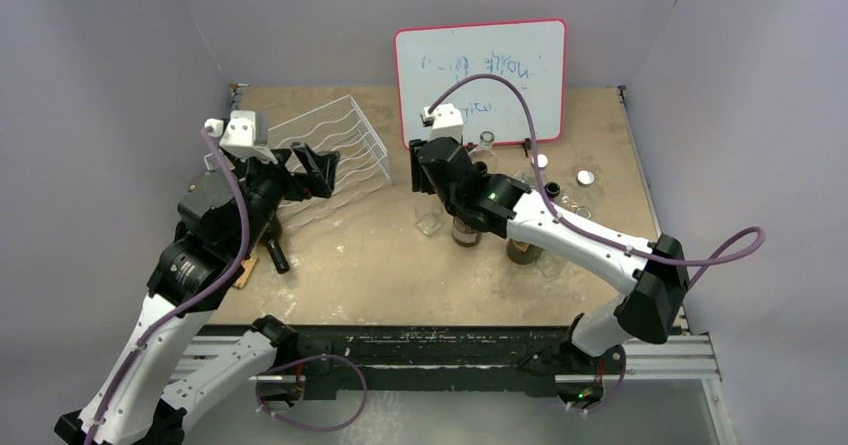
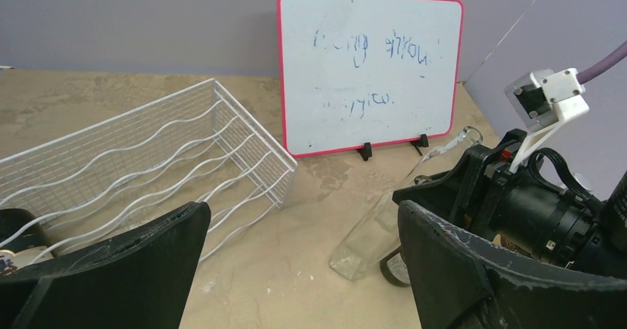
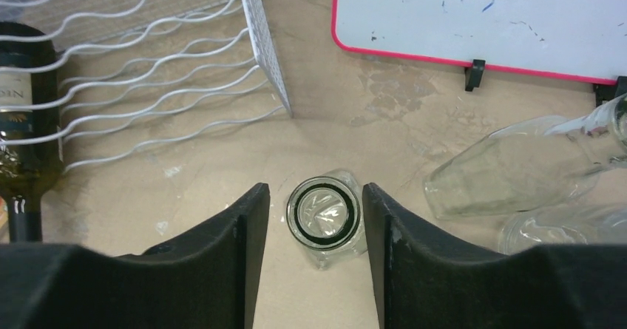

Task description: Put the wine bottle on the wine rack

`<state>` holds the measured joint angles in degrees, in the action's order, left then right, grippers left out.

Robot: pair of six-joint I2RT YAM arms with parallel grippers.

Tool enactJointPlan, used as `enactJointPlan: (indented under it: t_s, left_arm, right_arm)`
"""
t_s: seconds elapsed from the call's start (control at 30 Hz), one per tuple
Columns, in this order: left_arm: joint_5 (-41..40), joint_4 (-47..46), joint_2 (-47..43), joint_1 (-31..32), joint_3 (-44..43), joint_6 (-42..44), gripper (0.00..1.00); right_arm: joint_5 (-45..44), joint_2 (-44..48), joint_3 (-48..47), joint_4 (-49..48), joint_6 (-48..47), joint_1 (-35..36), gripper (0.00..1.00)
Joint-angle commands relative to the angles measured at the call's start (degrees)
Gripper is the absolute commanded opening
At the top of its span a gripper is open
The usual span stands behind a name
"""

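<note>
**Right arm goes for a clear bottle beside the rack**

Closest to the arms, in the left part of the wine rack (image 1: 340, 135), lies a dark wine bottle (image 3: 29, 63) with a label. In the right wrist view the rack's white wires cross over it. It may be resting in the rack's low row, but I cannot tell for sure. Its neck pokes out toward the arms.

To the right of the rack, and a bit in front of it, a clear bottle (image 3: 324, 214) stands up straight on the worktop (image 1: 400, 285). The right end effector (image 3: 314, 188) is right at the bottle's open mouth, with one finger on each side. The fingers are about half way in. One looks like it is touching the glass, and a thin gap shows by the other, so I think it does not have a tight hold yet. Coming in mostly from the side makes sense, because the neck is the thin part and easy to pinch. This looks like the bottle to be put away now, and it is not on the rack.

The left end effector (image 2: 302, 218) hangs just in front of the rack, opened wide with nothing in it. My guess is that it is there to steady the rack or help with the bottle.

Some brown bottles (image 1: 465, 233) stand further right of the rack, near the clear one.

Behind the rack and to its right, a whiteboard (image 1: 480, 75) stands against the back wall.
</note>
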<state>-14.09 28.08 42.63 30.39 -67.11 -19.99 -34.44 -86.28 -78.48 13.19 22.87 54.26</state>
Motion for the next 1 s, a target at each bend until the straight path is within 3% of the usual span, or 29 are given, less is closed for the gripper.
enactJointPlan:
  t_s: [0.0,0.23,0.37,0.73,0.97]
  left_arm:
    - [2.3,-4.8,0.9,-0.2,1.9,0.0,0.98]
    - [10.8,-12.4,0.7,-0.2,10.3,4.4,0.96]
    - [13.9,-16.0,0.7,-0.2,15.2,8.8,0.97]
    - [35.9,-27.7,3.7,-0.2,26.9,19.5,0.97]
    - [34.0,-33.2,9.6,-0.2,29.7,18.7,0.94]
  right_arm:
    - [1.3,-0.3,0.8,-1.8,-0.8,-0.6,0.48]
    - [3.1,1.1,2.9,-4.9,-4.9,-0.7,0.11]
    - [5.3,3.3,3.6,-6.8,-7.4,-0.7,0.0]
    - [19.3,8.4,2.7,-12.3,-6.5,-0.6,0.0]
    - [24.8,8.6,0.6,-15.4,-1.5,-0.7,0.0]
